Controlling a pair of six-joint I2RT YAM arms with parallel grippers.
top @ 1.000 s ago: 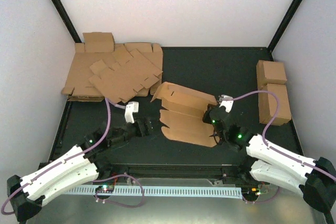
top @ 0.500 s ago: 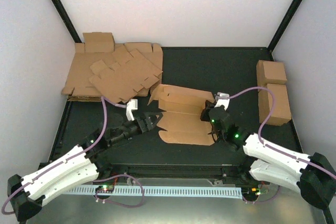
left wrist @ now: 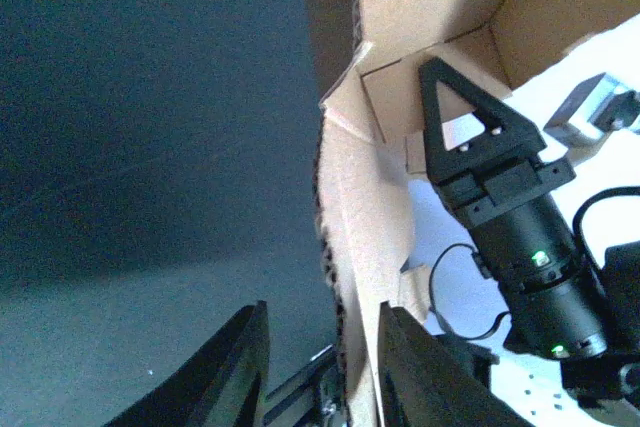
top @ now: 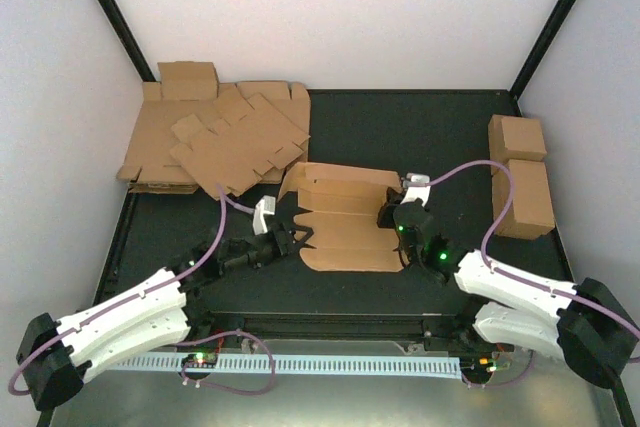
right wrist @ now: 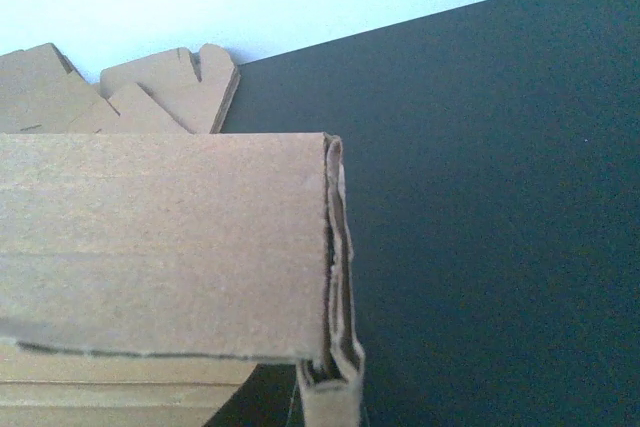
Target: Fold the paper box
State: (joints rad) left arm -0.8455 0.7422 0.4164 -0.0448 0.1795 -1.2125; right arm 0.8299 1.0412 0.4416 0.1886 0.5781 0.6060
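Observation:
The paper box point(top: 345, 217), a brown die-cut piece partly folded with its back wall raised, is held up above mid-table. My left gripper point(top: 297, 239) is at its left edge. In the left wrist view the left gripper point(left wrist: 323, 309) straddles the box's thin edge point(left wrist: 365, 237). The cardboard touches the right finger point(left wrist: 415, 367), and a gap remains on the left finger's side. My right gripper point(top: 392, 215) is shut on the box's right end. The folded, layered edge point(right wrist: 335, 267) fills the right wrist view and hides the fingers.
A heap of flat cardboard sheets point(top: 215, 137) lies at the back left. Two cardboard cuboids point(top: 522, 175) stand by the right wall. The black mat point(top: 420, 137) stretches behind the box. A white cable rail point(top: 320, 362) runs along the front edge.
My right gripper has drawn the box slightly leftward. My left gripper has moved right to the box's left edge, and its jaws have narrowed around it.

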